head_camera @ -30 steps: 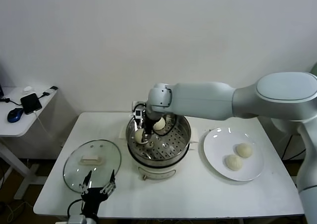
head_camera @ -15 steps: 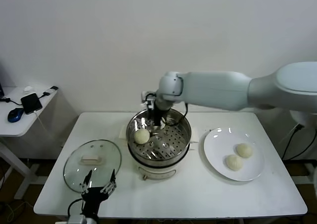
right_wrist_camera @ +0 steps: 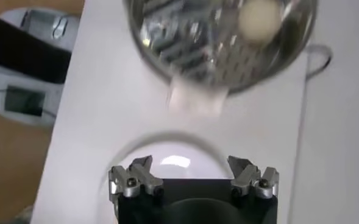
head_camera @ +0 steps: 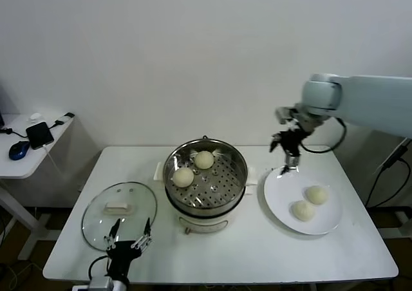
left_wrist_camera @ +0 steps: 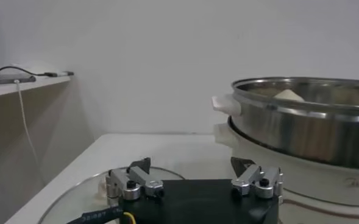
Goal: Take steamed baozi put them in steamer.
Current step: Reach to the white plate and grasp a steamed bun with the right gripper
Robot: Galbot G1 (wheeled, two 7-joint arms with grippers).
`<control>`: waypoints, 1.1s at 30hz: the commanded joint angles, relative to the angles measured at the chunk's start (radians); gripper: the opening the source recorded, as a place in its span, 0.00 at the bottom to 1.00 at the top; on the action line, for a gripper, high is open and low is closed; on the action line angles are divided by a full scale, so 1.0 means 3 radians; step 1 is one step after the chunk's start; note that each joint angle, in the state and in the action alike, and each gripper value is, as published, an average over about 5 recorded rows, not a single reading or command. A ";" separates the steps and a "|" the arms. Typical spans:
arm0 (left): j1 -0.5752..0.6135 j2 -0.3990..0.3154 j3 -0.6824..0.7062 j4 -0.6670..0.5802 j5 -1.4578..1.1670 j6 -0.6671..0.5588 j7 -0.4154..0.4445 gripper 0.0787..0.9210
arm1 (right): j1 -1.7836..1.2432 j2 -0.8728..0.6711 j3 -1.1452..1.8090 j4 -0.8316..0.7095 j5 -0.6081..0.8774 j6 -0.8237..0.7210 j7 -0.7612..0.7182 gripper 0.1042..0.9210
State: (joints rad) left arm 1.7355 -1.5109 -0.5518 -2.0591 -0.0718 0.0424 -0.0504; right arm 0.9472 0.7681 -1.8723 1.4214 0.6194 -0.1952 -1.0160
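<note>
The steel steamer stands mid-table with two steamed baozi on its perforated tray, one at the back and one at the left. Two more baozi lie on the white plate to its right. My right gripper hangs open and empty above the plate's far-left rim. In the right wrist view its gripper is over the plate, with the steamer and one baozi beyond. My left gripper is parked open at the table's front left.
A round glass lid lies flat left of the steamer, just beyond the left gripper; the steamer's wall rises close by. A low side table with a phone and mouse stands at far left.
My right gripper let go of a baozi on the steamer's left side, lifted out and swung right to above the plate. The left arm has stayed put.
</note>
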 commanded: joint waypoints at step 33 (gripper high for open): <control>0.0101 -0.0043 0.0015 0.0042 0.0076 -0.0049 -0.0012 0.88 | -0.2400 -0.0352 0.1710 -0.0627 -0.1320 -0.0324 0.0464 0.88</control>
State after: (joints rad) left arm 1.7654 -1.5227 -0.5488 -2.0449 -0.0502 0.0266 -0.0539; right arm 0.3069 0.6555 -1.4256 1.2611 0.2387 -0.2818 -0.8935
